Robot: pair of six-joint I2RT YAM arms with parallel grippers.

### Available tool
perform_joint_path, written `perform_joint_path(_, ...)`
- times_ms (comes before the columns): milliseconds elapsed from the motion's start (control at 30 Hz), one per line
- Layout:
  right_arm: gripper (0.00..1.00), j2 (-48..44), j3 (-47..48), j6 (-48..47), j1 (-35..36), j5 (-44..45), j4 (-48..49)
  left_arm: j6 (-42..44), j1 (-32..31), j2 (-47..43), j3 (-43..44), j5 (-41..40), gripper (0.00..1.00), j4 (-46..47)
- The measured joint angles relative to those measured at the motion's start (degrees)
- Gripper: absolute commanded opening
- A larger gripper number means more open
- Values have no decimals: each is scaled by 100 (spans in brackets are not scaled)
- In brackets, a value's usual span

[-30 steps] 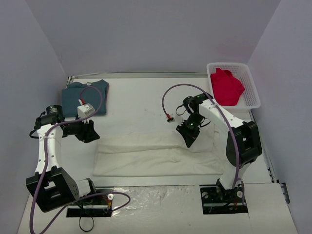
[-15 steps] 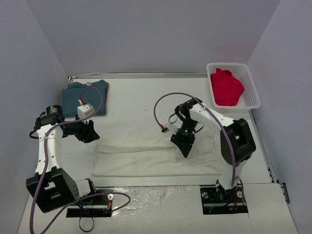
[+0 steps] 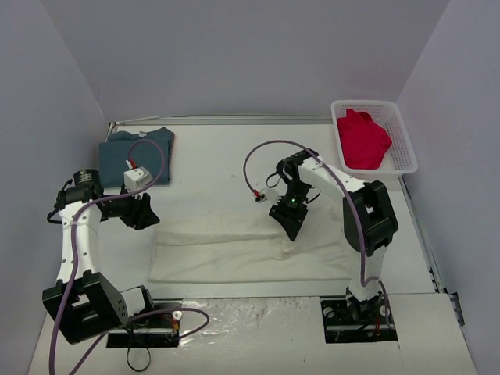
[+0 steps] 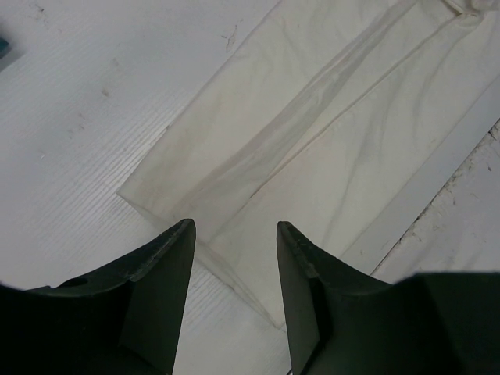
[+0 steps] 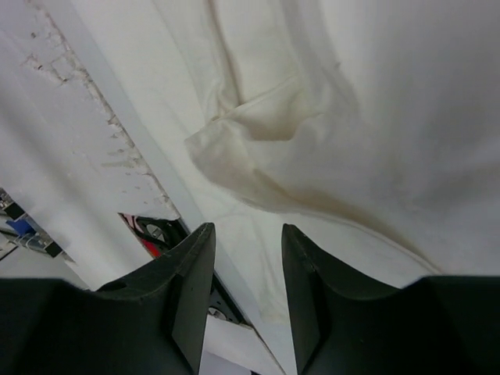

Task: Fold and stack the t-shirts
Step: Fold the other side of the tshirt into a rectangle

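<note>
Top external shows the teal-blue shirt (image 3: 137,153) folded far left, the red shirt (image 3: 362,141) heaped in the basket (image 3: 408,150) and the cream-white shirt (image 3: 234,254) a long band mid-table; left wrist, my left claw (image 4: 234,226) gapes empty over its end corner; right wrist, my right claw (image 5: 247,230) is spread above a rumpled fold, so I judge two shirts and the stacking remain.

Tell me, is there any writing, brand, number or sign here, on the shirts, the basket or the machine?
No text can be read in any view.
Cream-white shirt, teal shirt, red shirt, basket: no print or label shows.
Red-and-white patch at the table's near edge, right wrist view: too blurred to read.
</note>
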Motion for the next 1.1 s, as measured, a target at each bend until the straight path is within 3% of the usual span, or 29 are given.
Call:
perform_joint_path(300, 27, 1211, 542, 168, -273, 334, 426, -2, 0, -50, -11, 0, 45, 33)
perform_joint_path(467, 0, 1456, 570, 232, -361, 455, 422, -2, 0, -98, -24, -2, 45, 59)
perform_joint_path(700, 0, 1331, 448, 293, -446, 584, 507, -11, 0, -125, -90, -4, 45, 92)
perform_joint_path(1100, 0, 249, -192, 308, -546, 737, 426, -17, 0, -149, -92, 2, 45, 90)
